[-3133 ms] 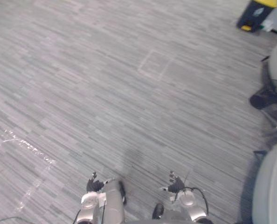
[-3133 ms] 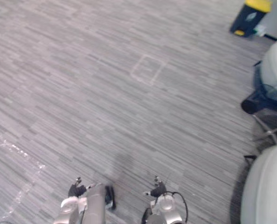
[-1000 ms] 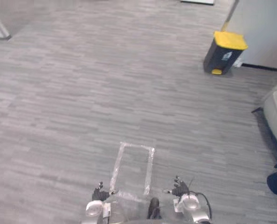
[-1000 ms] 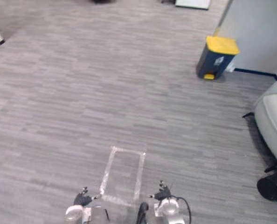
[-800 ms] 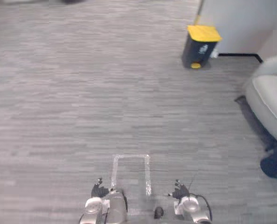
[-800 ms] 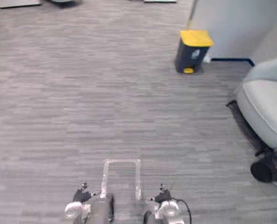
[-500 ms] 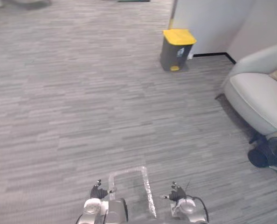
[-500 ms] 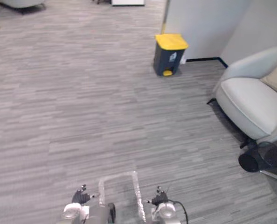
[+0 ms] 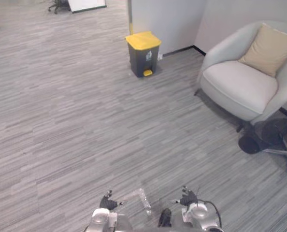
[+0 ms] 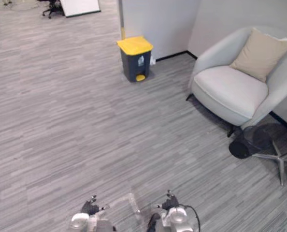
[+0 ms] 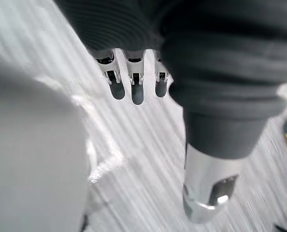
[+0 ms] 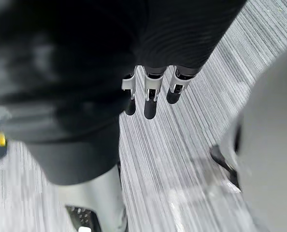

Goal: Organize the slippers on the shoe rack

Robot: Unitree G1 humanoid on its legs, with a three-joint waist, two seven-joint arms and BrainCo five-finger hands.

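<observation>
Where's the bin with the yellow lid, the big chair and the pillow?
bin [image 9: 142, 40]: left eye view, on its yellow lid.
armchair [image 9: 236, 86]: left eye view, on the seat.
cushion [image 9: 268, 50]: left eye view, on its middle.

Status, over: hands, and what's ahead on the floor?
Left hand open, empty. Right hand open, empty. Ahead: yellow-lidded bin, armchair right of it.

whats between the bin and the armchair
Bare grey floor between the bin and the armchair, with nothing lying on it; both eye views show it.
</observation>
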